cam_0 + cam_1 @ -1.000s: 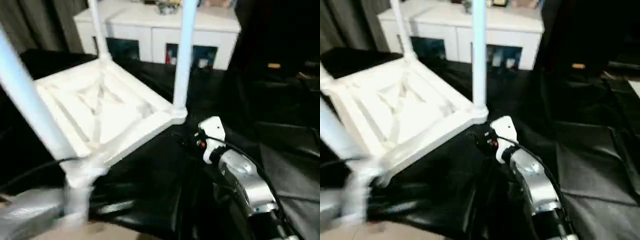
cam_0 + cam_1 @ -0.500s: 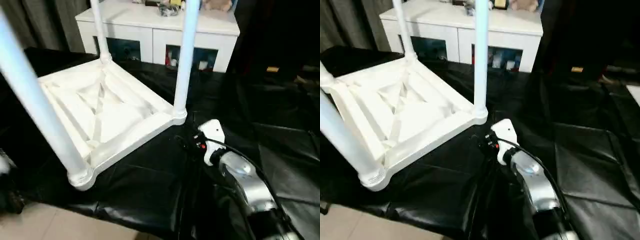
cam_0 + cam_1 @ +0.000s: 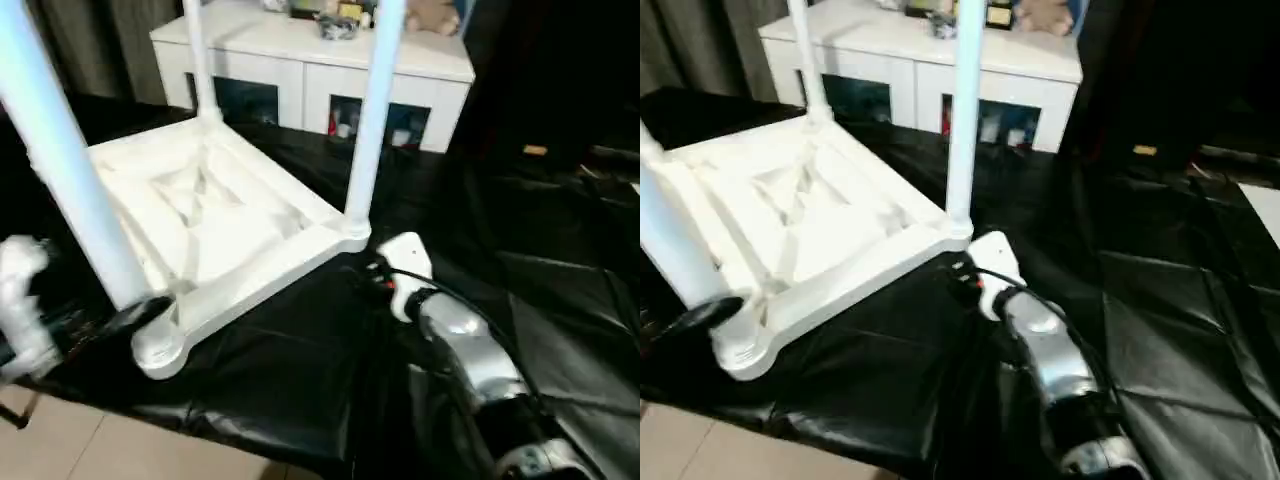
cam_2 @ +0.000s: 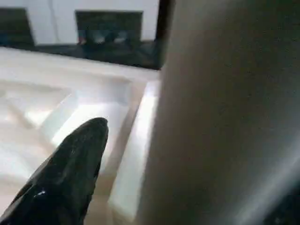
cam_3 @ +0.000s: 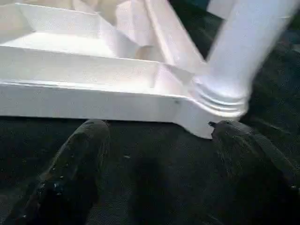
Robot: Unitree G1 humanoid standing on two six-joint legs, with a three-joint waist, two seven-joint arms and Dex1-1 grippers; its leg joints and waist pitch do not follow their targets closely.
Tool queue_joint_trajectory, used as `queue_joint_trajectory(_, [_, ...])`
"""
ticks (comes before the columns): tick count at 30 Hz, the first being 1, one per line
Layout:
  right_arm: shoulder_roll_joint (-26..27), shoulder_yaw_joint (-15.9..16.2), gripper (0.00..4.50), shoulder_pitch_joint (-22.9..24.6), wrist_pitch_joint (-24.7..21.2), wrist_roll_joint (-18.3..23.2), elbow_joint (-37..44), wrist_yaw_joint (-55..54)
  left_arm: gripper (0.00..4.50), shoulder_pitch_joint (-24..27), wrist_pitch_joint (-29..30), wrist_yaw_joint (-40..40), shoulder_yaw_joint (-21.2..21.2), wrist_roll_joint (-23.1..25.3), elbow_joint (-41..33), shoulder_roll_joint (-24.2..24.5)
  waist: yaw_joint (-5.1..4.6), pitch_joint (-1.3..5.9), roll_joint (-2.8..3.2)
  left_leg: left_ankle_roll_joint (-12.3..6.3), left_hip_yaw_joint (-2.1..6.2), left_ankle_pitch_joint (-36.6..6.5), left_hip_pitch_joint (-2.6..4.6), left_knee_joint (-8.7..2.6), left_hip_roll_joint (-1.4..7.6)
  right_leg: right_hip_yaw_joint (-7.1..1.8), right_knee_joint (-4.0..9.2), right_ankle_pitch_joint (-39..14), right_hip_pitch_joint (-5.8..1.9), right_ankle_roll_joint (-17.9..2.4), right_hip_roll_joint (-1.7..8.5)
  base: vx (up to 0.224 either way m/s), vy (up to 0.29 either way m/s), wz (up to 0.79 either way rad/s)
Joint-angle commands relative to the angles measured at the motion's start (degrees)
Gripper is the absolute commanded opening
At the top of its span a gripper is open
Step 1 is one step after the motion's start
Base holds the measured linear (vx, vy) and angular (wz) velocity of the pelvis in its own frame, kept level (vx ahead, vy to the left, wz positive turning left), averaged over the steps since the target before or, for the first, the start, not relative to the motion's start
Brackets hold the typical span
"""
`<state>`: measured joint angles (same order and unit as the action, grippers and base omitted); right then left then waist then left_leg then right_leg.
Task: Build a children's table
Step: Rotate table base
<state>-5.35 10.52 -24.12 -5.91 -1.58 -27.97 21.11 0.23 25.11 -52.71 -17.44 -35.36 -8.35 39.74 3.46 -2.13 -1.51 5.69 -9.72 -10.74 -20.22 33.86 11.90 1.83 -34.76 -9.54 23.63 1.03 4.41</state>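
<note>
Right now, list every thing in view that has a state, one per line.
Table: upside down on the black sheet, legs pointing up.
Left gripper: beside the near leg, nothing held.
Right gripper: open, empty, facing a table corner.
Cabinet: doors shut.

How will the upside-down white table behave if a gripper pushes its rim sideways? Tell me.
The children's table lies flat on its square top, legs up, so it probably won't tip. It looks like thin ribbed plastic, so it is likely light and would slide on the glossy black sheet. A push high on a leg might flex or rock it instead.
</note>
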Motion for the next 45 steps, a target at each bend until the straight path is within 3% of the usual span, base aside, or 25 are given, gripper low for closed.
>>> queue_joint_trajectory(1, [0.16,0.99,3.86,-0.9,0.56,-1.6,-2.03,-0.97,4.45,-3.31,1.26,0.1,4.05,-0.87,-2.8,-1.49,0.25,2.55,1.43,2.63,-0.26,-20.8,0.83,-5.04,0.33,-1.67,3.62,-15.25,-1.56,-10.25,1.71,0.0,0.0,0.0])
queue_joint_trajectory(4, [0.58,1.16,3.86,-1.31,0.76,-1.94,-3.11,-1.46,4.45,-6.84,2.95,-0.69,8.31,-2.02,-4.94,-3.89,0.78,2.49,1.31,3.09,-0.2,-21.86,0.88,-5.09,0.4,-1.63,3.64,-16.73,-1.56,-9.84,1.76,0.0,0.0,0.0])
queue_joint_trajectory(8, [0.9,0.86,3.86,-2.06,0.73,-2.57,-4.8,-2.51,4.45,-15.76,2.54,-1.13,18.68,1.51,-4.0,-11.06,1.32,2.51,1.2,3.24,-0.32,-21.22,0.92,-4.98,0.29,-1.7,3.88,-17.55,-1.52,-8.78,1.74,0.0,0.0,0.0])
queue_joint_trajectory(11, [0.9,0.7,3.86,-2.29,0.5,-2.8,-5.36,-3.1,4.45,-19.74,1.89,-1.13,22.77,3.83,-1.74,-15.0,1.38,2.72,1.12,3.38,-0.1,-18.18,-0.1,-5.03,0.15,-1.73,3.53,-15.47,-2.48,-8.63,2.0,0.0,0.0,0.0])
queue_joint_trajectory(12, [0.88,0.65,3.86,-2.38,0.51,-2.79,-5.62,-3.29,4.45,-21.16,1.33,-0.83,24.16,4.85,-0.71,-16.37,1.5,2.98,1.11,3.36,-0.2,-16.8,0.18,-4.72,0.15,-1.68,3.38,-13.58,-2.42,-8.88,1.96,0.0,0.0,0.0])
queue_joint_trajectory(14, [0.89,0.42,3.86,-2.5,0.55,-2.76,-6.06,-3.63,4.45,-24.01,0.16,-0.08,26.97,6.76,1.52,-19.19,1.28,2.9,1.14,3.0,-0.31,-15.56,-0.08,-4.64,-0.03,-1.64,3.46,-12.17,-2.58,-9.07,1.78,0.0,0.0,0.0])
queue_joint_trajectory(17, [0.75,-0.38,3.86,-2.33,0.18,-2.35,-5.8,-4.15,4.45,-29.24,-4.17,4.85,31.21,13.25,9.24,-25.63,1.37,3.15,1.23,2.57,-0.31,-14.28,-0.09,-4.28,-0.1,-1.59,3.42,-10.24,-2.91,-9.35,1.81,0.0,0.0,0.0])
queue_joint_trajectory(20, [0.33,-1.01,3.86,-2.41,0.54,-2.33,-6.28,-4.4,4.45,-32.56,-9.36,10.86,33.01,19.74,16.96,-29.08,1.36,3.21,1.14,1.83,-0.28,-13.28,-0.34,-4.17,-0.16,-1.52,3.48,-9.43,-3.2,-9.42,1.84,0.0,0.0,0.0])
queue_joint_trajectory(22, [0.02,-1.79,3.86,-2.31,0.55,-1.95,-6.26,-4.5,4.45,-34.21,-11.83,15.03,33.79,23.29,21.69,-30.14,1.04,3.11,1.46,1.69,-0.2,-14.66,-0.3,-4.19,-0.16,-1.43,3.82,-11.3,-3.14,-9.36,1.85,0.0,0.0,0.0])
queue_joint_trajectory(23, [-0.14,-2.01,3.86,-2.31,0.56,-1.85,-6.32,-4.63,4.45,-34.76,-12.48,16.42,34.15,24.57,23.24,-30.33,1.01,3.17,1.28,1.43,-0.22,-14.65,-0.3,-4.15,-0.22,-1.43,3.9,-11.54,-3.18,-9.32,1.8,0.0,0.0,0.0])
queue_joint_trajectory(26, [-0.79,-2.57,3.86,-2.27,0.76,-1.72,-6.46,-5.01,4.45,-35.73,-14.07,18.97,34.02,26.55,26.23,-30.95,0.9,3.13,1.66,1.07,-0.17,-14.29,-0.37,-4.12,-0.17,-1.37,3.96,-10.84,-3.16,-9.91,1.77,0.0,0.0,0.0])
queue_joint_trajectory(28, [-1.23,-2.96,3.86,-2.12,0.84,-1.66,-6.29,-5.12,4.45,-35.65,-14.56,18.66,33.3,26.28,26.34,-31.14,1.14,3.33,1.8,0.52,-0.24,-13.44,-0.27,-3.91,0.0,-1.37,3.65,-9.83,-3.14,-11.67,2.02,0.0,0.0,0.0])
queue_joint_trajectory(30, [-2.02,-4.17,3.86,-1.9,0.95,-1.36,-5.73,-5.02,4.45,-34.33,-16.09,14.63,31.58,23.55,24.64,-31.18,1.22,3.16,2.53,0.51,-0.2,-14.01,-0.27,-3.97,0.03,-1.32,3.67,-10.05,-3.05,-12.4,2.04,0.0,0.0,0.0])
queue_joint_trajectory(31, [-3.21,-5.54,3.86,-1.92,1.18,-0.83,-5.4,-4.98,4.45,-31.76,-15.11,8.47,29.96,18.57,20.7,-30.42,1.21,3.1,2.07,0.53,-0.27,-14.08,-0.4,-4.03,0.08,-1.34,3.67,-10.04,-3.24,-13.18,2.19,0.0,0.0,0.0])
queue_joint_trajectory(32, [-3.21,-5.54,3.86,-1.92,1.18,-0.83,-5.4,-4.98,4.45,-31.76,-15.11,8.47,29.96,18.57,20.7,-30.42,1.29,3.16,2.12,0.59,-0.26,-14.1,-0.39,-3.98,0.15,-1.32,3.49,-9.75,-3.24,-13.52,2.18,0.0,0.0,0.0])
queue_joint_trajectory(33, [-3.75,-6.02,3.86,-1.99,1.25,-0.65,-5.34,-4.94,4.45,-30.62,-14.16,5.94,30.01,17.15,19.18,-29.42,1.23,3.14,2.68,0.32,-0.39,-14.43,-0.18,-3.86,0.07,-1.36,3.45,-9.25,-2.95,-13.65,1.93,0.0,0.0,0.0])
queue_joint_trajectory(35, [-4.83,-6.91,3.86,-2.11,1.33,-0.35,-5.31,-4.58,4.45,-28.83,-13.43,2.21,31.16,16.29,18.09,-26.83,1.08,2.98,2.62,0.01,-0.43,-14.5,-0.39,-3.99,0.07,-1.32,3.48,-9.23,-3.0,-13.52,1.82,0.0,0.0,0.0])
queue_joint_trajectory(36, [-5.49,-7.24,3.86,-2.16,1.33,-0.24,-5.21,-4.25,4.45,-28.27,-13.71,0.8,31.78,16.77,19.11,-25.47,1.12,3.11,3.21,0.05,-0.46,-14.68,-0.02,-3.84,0.04,-1.33,3.44,-9.37,-2.84,-13.38,1.8,0.0,0.0,0.0])
queue_joint_trajectory(37, [-5.71,-7.36,3.86,-2.18,1.33,-0.2,-5.18,-4.13,4.45,-28.09,-13.82,0.32,32.0,16.96,19.51,-25.0,0.98,3.0,2.97,-0.14,-0.45,-14.66,-0.22,-3.92,-0.03,-1.31,3.55,-9.83,-3.0,-13.11,1.75,0.0,0.0,0.0])
queue_joint_trajectory(38, [-6.76,-7.71,3.86,-2.12,1.36,0.01,-4.77,-3.32,4.45,-27.66,-14.66,-1.64,33.11,18.47,21.97,-22.89,0.98,3.0,2.97,-0.14,-0.45,-14.66,-0.22,-3.92,-0.03,-1.31,3.55,-9.83,-3.0,-13.11,1.75,0.0,0.0,0.0])
queue_joint_trajectory(40, [-9.68,-7.51,3.86,-1.36,0.77,0.59,-2.57,0.89,4.45,-28.9,-17.5,-4.27,35.79,24.48,30.1,-18.64,0.67,2.9,3.97,-0.32,-0.34,-16.35,0.02,-4.01,-0.31,-1.2,4.04,-12.97,-2.96,-11.38,1.46,0.0,0.0,0.0])
queue_joint_trajectory(42, [-11.44,-6.8,3.86,-0.64,0.32,0.97,-0.99,4.18,4.45,-30.19,-19.05,-4.5,36.55,27.46,34.28,-17.21,0.5,2.86,3.68,-0.51,-0.41,-16.68,0.03,-3.95,-0.41,-1.27,4.23,-14.08,-3.01,-10.4,1.41,0.0,0.0,0.0])
queue_joint_trajectory(43, [-14.49,-4.88,3.86,1.05,-0.31,1.54,2.04,10.81,4.45,-32.43,-21.3,-3.21,37.04,30.49,39.46,-16.0,0.52,2.99,4.56,-0.74,-0.34,-15.67,0.03,-3.81,-0.45,-1.27,4.36,-13.63,-3.15,-10.31,1.48,0.0,0.0,0.0])
queue_joint_trajectory(44, [-15.1,-4.4,3.86,1.43,-0.34,1.54,2.65,12.03,4.3,-32.76,-21.48,-3.24,37.16,30.73,40.14,-15.86,0.64,3.05,4.5,-0.88,-0.4,-15.8,0.29,-3.68,-0.28,-1.29,4.36,-13.08,-3.0,-10.51,1.55,0.0,0.0,0.0])
queue_joint_trajectory(45, [-15.82,-3.84,3.86,1.88,-0.39,1.53,3.38,13.48,4.19,-33.16,-21.7,-3.27,37.29,31.03,40.95,-15.69,0.61,3.09,4.64,-0.97,-0.25,-14.97,-0.13,-3.79,-0.11,-1.22,4.08,-11.34,-3.36,-11.66,1.78,0.0,0.0,0.0])
